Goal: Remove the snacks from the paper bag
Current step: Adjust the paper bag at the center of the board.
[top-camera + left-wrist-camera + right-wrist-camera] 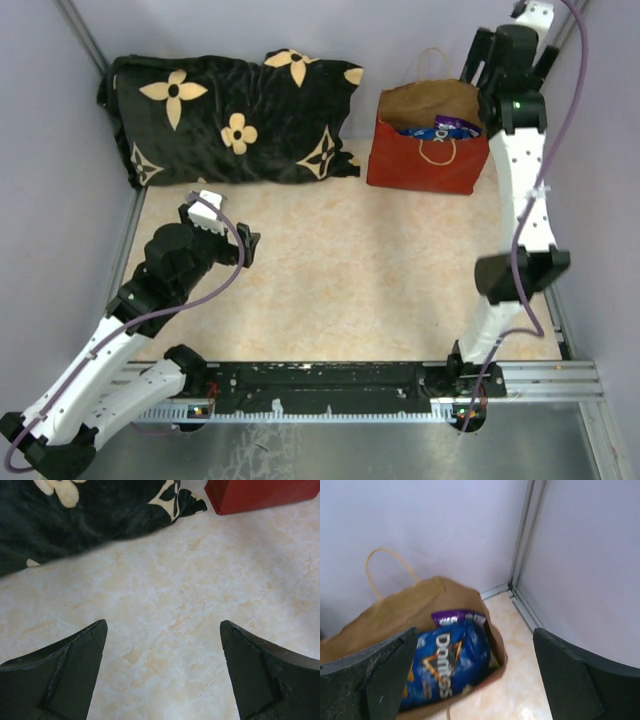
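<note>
Filling the bag: the snacks [441,129] stand inside the paper bag [425,165] at the far right of the table [350,280], just beside the pillow [230,115]. A blue Doritos chip bag [447,665] takes up most of the mouth, with a purple pouch [457,616] peeking over its top; any other packets are hidden.
Handling: probably light, glossy and slippery, puffed with air and easily crushed. The chip bag's crimped top edge looks like the surest place to pinch.
Bag itself: thin paper that may tip or drag if a packet snags; a cord handle [394,553] arches over the opening.
Right gripper [475,635]: fingers spread wide and empty, hovering above the mouth and aimed nearly level, arm stretched far forward.
Left gripper [162,630]: fingers spread and empty, high over bare table, well apart from the bag, arm folded.
</note>
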Motion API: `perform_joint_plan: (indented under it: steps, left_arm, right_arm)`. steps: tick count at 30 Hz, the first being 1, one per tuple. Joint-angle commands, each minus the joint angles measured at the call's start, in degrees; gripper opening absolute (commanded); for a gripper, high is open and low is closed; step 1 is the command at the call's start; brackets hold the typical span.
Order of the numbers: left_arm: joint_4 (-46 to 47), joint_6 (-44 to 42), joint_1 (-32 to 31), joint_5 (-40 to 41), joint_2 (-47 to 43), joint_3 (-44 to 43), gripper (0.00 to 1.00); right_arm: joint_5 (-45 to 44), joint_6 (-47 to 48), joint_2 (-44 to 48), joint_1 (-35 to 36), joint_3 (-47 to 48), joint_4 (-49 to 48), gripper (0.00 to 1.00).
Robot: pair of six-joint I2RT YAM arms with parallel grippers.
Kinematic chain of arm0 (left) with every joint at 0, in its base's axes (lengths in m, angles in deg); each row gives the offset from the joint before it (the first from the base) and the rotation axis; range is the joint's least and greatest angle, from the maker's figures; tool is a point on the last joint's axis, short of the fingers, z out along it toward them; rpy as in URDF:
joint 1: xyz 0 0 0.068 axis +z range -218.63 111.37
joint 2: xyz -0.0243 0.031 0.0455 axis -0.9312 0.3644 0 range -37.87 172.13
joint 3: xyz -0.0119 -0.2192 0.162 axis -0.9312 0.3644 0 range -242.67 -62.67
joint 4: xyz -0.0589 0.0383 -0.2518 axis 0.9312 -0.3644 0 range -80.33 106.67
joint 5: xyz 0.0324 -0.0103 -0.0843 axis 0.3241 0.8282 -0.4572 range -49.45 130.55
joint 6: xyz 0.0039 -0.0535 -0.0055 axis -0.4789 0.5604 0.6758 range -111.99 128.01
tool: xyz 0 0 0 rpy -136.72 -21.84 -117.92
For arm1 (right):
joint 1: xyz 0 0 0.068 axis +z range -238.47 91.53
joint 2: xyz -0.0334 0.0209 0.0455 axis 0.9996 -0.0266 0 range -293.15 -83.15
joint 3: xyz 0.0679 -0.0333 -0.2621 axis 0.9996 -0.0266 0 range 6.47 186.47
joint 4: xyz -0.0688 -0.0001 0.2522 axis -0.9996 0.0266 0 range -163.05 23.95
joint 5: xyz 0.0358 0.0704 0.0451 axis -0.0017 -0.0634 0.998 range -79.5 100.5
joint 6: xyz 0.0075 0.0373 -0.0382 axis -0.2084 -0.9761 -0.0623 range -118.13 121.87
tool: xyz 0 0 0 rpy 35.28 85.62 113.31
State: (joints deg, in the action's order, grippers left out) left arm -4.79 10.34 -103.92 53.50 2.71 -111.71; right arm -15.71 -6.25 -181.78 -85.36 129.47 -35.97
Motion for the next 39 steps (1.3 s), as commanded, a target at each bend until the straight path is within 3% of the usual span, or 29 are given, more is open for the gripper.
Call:
perform_joint_plan:
  steps: [1,5,10,15,22,27,34,39]
  left_arm:
    - [-2.9,-1.8,-0.5,-0.3,1.6,-1.3,1.0]
    - [-5.2,-1.2,-0.5,-1.4,3.0,-2.5,1.0]
    - [-2.8,0.4,-0.5,-3.1,3.2,-0.2,1.0]
    - [1.2,8.2,-0.5,-1.0,12.6,-2.6,0.99]
    - [7.2,11.6,-0.6,-4.1,34.2,-20.0,1.0]
    - [12.6,10.5,-0.6,-4.6,48.0,-36.5,1.0]
    - [25.4,12.2,-0.8,-13.3,64.0,-51.4,1.0]
    - [19.5,9.7,-3.7,-13.3,82.3,-73.8,1.0]
  right_arm:
    - [-2.6,5.1,-18.0,-3.7,20.4,10.9,0.99]
    - [-3.2,3.5,-23.1,-6.6,17.2,4.3,0.96]
    - [3.7,3.7,-23.9,-8.2,12.2,2.2,0.86]
    - [6.7,2.3,-19.6,-8.2,4.3,1.3,0.54]
    - [8.7,-1.2,-4.1,-8.2,-16.0,-5.8,0.04]
    - [8.9,-2.2,8.3,-8.2,-31.8,-11.7,0.01]
    - [11.9,-1.3,19.9,-8.3,-47.7,-16.7,0.01]
    - [16.2,0.5,25.3,-8.2,-52.9,-16.8,0.0]
